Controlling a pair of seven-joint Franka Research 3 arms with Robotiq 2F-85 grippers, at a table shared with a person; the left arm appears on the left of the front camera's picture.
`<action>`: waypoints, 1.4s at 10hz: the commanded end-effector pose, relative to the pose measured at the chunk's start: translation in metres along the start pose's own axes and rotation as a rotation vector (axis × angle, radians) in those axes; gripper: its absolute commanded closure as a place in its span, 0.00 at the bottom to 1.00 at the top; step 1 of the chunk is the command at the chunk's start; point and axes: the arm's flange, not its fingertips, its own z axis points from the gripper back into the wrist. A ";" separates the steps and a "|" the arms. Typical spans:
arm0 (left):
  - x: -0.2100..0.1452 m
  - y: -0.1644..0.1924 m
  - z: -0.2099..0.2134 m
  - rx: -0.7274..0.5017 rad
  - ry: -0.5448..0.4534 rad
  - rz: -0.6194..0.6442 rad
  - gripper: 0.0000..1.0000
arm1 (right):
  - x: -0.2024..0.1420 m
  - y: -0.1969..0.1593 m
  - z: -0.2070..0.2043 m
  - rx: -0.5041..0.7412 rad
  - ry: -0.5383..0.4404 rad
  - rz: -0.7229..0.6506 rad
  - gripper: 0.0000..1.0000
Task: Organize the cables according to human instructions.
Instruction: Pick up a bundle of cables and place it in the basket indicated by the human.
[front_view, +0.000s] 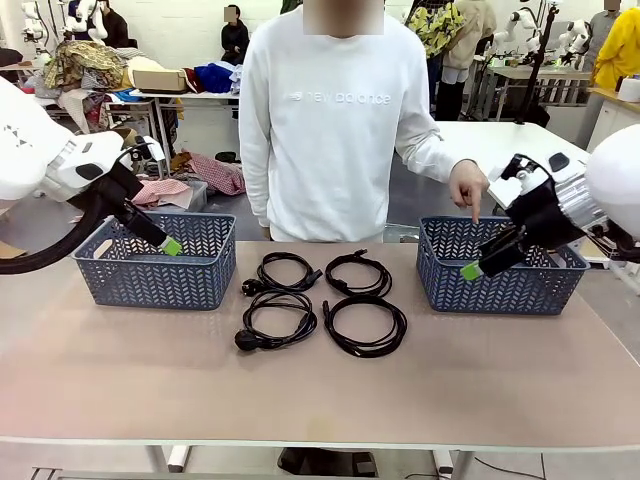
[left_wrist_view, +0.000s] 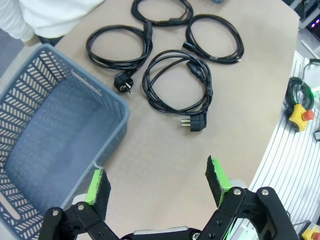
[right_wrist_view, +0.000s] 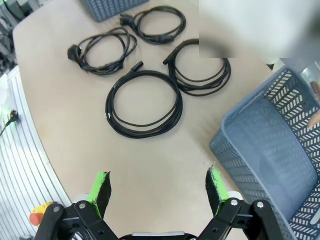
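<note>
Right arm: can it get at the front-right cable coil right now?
Probably yes. The right hand hangs open above the table, and the front-right coil lies flat just ahead of it with nothing on top. The right basket sits off to the side, not between them.

Cables (front_view: 313, 320) on the table (front_view: 320, 400): left basket (front_view: 150, 280) to their left, right basket (front_view: 500, 293) to their right, person (front_view: 335, 130) behind.

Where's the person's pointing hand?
In the front view, the hand points down over the right basket, at its far rim, close to the right gripper.
</note>
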 end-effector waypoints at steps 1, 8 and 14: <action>-0.002 0.003 0.000 -0.019 -0.017 -0.014 0.00 | 0.028 0.016 -0.009 -0.063 0.132 -0.068 0.00; -0.002 0.003 0.000 -0.019 -0.017 -0.014 0.00 | 0.095 0.080 -0.080 -0.150 0.377 -0.178 0.00; -0.002 0.003 0.000 -0.019 -0.017 -0.014 0.00 | 0.090 0.083 -0.088 -0.145 0.381 -0.163 0.00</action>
